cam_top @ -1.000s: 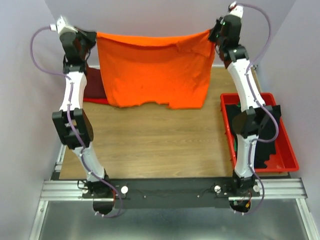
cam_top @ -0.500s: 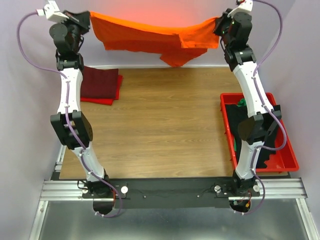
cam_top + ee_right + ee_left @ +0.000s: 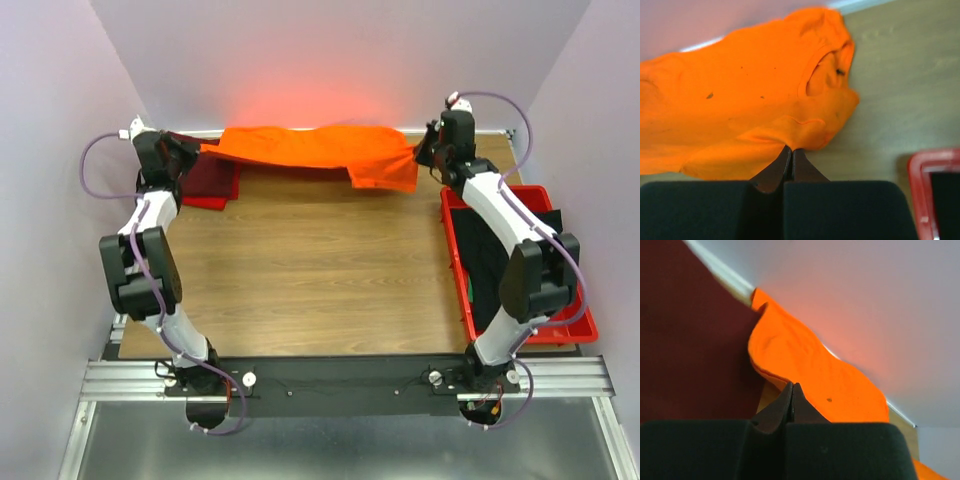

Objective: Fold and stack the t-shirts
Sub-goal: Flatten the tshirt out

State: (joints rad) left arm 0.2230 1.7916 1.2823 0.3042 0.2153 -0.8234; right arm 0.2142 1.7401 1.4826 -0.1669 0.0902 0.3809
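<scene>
pinching the orange t-shirt [image 3: 310, 148], left tool [image 3: 791, 390] and right tool [image 3: 790, 152] clamped tight

Top external camera: high behind the arm bases [image 3: 195, 372], facing down over the brown wooden surface [image 3: 320, 280]. Wrist cameras sit close behind left claw [image 3: 791, 391] and right claw [image 3: 790, 155]; all share the bright orange cloth t-shirt [image 3: 310, 148].
</scene>
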